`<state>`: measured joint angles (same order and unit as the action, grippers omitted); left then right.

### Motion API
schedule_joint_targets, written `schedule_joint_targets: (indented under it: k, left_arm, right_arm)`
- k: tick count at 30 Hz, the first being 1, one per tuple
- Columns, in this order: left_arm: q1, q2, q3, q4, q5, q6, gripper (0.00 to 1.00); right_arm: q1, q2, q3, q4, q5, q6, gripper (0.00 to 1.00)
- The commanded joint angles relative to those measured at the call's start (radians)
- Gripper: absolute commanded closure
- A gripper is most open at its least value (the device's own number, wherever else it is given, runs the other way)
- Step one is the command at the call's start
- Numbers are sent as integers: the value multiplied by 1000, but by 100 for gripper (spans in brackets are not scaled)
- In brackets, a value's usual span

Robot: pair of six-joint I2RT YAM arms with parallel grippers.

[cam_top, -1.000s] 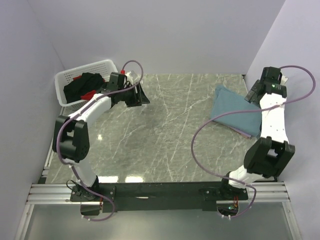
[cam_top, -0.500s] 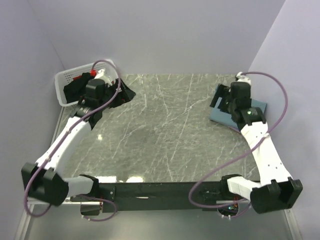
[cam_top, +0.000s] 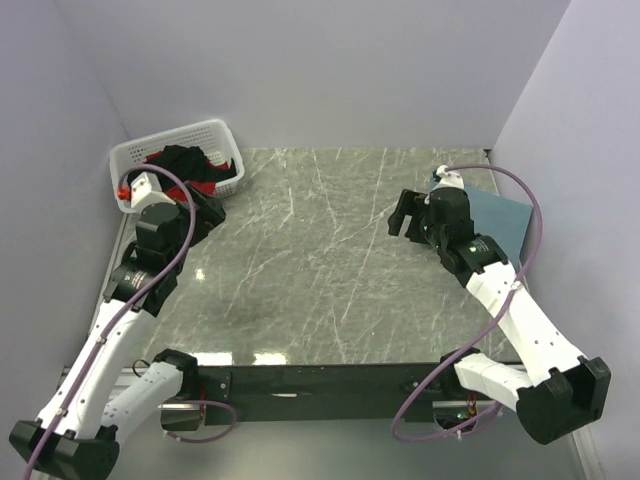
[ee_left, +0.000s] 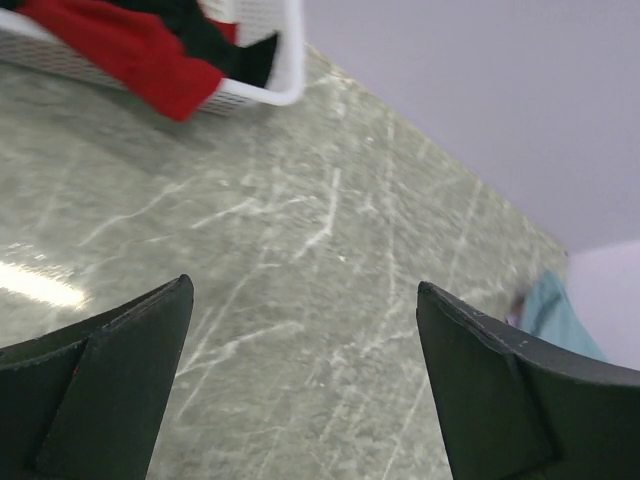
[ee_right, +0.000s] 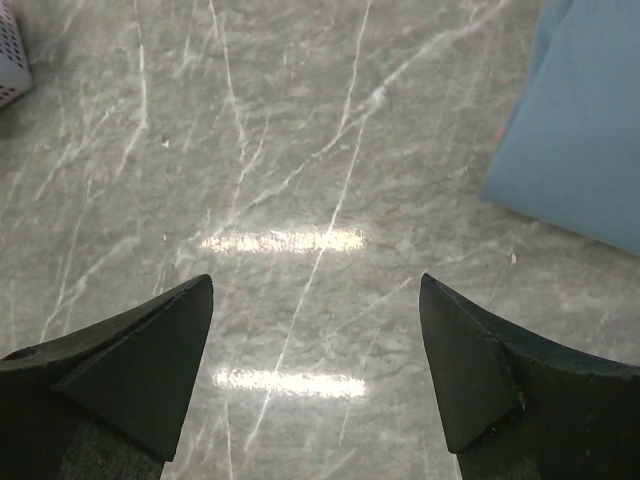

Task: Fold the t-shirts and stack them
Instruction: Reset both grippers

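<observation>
A folded teal-blue t-shirt [cam_top: 503, 215] lies at the table's far right, partly behind my right arm; it also shows in the right wrist view [ee_right: 590, 130] and the left wrist view [ee_left: 560, 322]. Black [cam_top: 183, 162] and red [cam_top: 205, 187] t-shirts lie bunched in the white basket [cam_top: 225, 128]; the red one [ee_left: 130, 50] hangs over its wall. No lavender shirt is clearly visible. My left gripper [cam_top: 207, 215] is open and empty just in front of the basket [ee_left: 303, 288]. My right gripper [cam_top: 404, 218] is open and empty over bare table left of the teal shirt [ee_right: 316, 282].
The grey marble table [cam_top: 320, 270] lies between the two grippers. Lilac walls close off the back and both sides. A basket corner [ee_right: 10, 55] shows in the right wrist view. The black mounting rail [cam_top: 320, 380] runs along the near edge.
My left gripper has risen and moved left towards the basket. My right gripper has moved left off the teal shirt to over bare table.
</observation>
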<state>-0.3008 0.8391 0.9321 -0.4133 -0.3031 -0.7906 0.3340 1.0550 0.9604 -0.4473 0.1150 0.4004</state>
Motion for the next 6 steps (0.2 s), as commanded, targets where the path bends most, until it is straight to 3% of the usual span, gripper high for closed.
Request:
schedule_joint_targets:
  k: [1,6]
  left_arm:
    - [-1,-38,-7,-67,-151,-45,0]
    - [-1,-28,17,-133,-246,-68,0]
  right_arm:
    - [8,-29,5,90,31,-18,10]
    - [8,-36,-6,114,60,-46,11]
